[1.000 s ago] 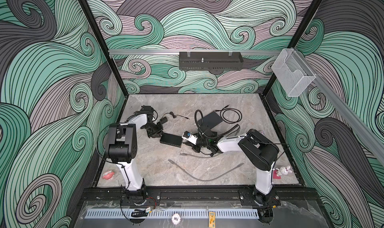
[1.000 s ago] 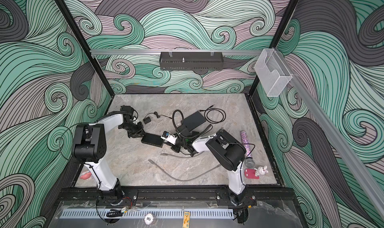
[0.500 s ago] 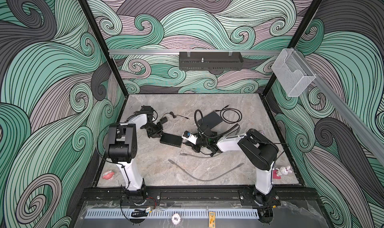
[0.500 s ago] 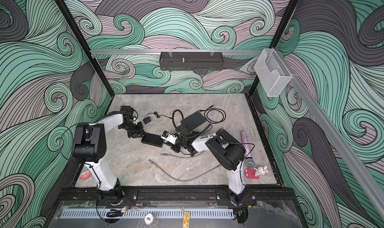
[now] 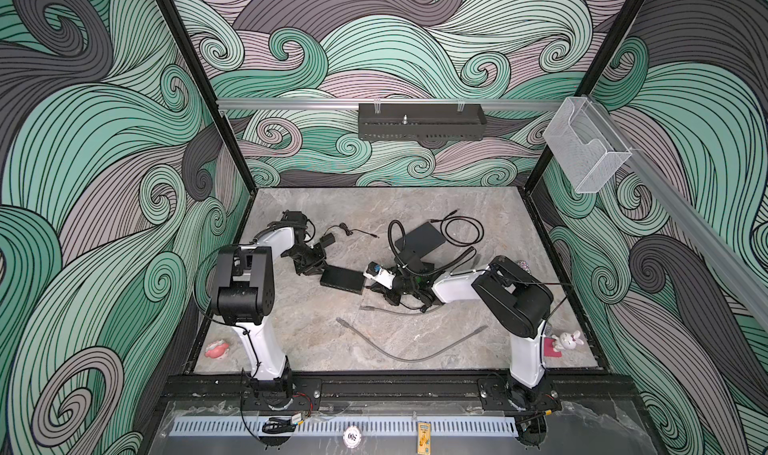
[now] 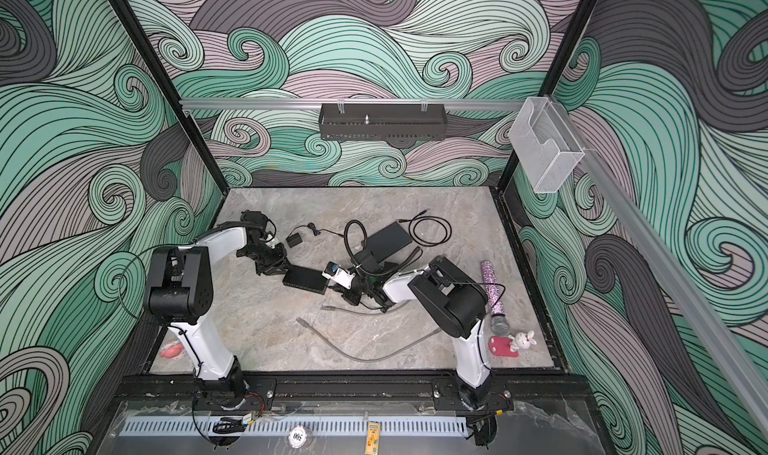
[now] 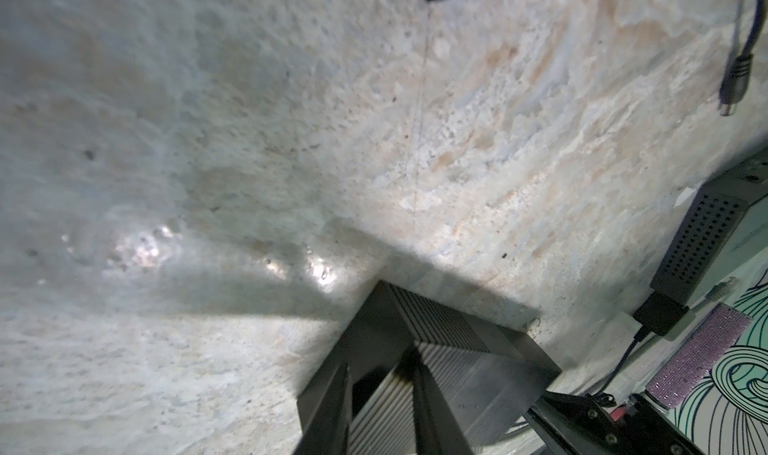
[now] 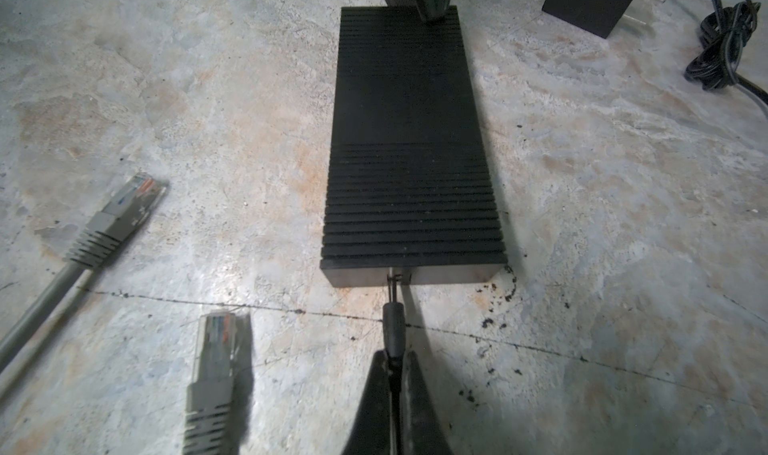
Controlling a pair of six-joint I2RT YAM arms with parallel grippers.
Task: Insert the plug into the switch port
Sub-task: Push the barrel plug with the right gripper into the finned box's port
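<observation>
**Plug tip at the switch port, both claws clamped**

A black slotted tray point(image 5: 419, 127) hangs from the rail on the far wall. What lies in it is too small to tell. A white wire-mesh holder point(image 5: 586, 149) hangs on the right wall, and only the wave pattern shows through it.

The switch point(image 5: 343, 278), a narrow ribbed black box, lies flat at the middle of the marble table point(image 5: 291, 328), between the two grippers. The left arm rises from its near-left base, folds at the elbow and comes down low at the switch's left end. The left gripper point(image 7: 380, 361) is pinched on that end, with a finger point(image 7: 324, 411) on each side.

The right arm folds from its near-right base and lays its forearm low, pointing left. The right gripper point(image 8: 394, 365) is pressed together on the rear of the black barrel plug point(image 8: 394, 324). The plug lines up with the port point(image 8: 399, 275) in the switch's right end face. Its thin metal tip meets the port's mouth, while its sleeve stands apart from the face.

A grey Ethernet connector point(image 8: 124, 208) and a second one point(image 8: 216, 349) lie on the table just near of the plug.
</observation>
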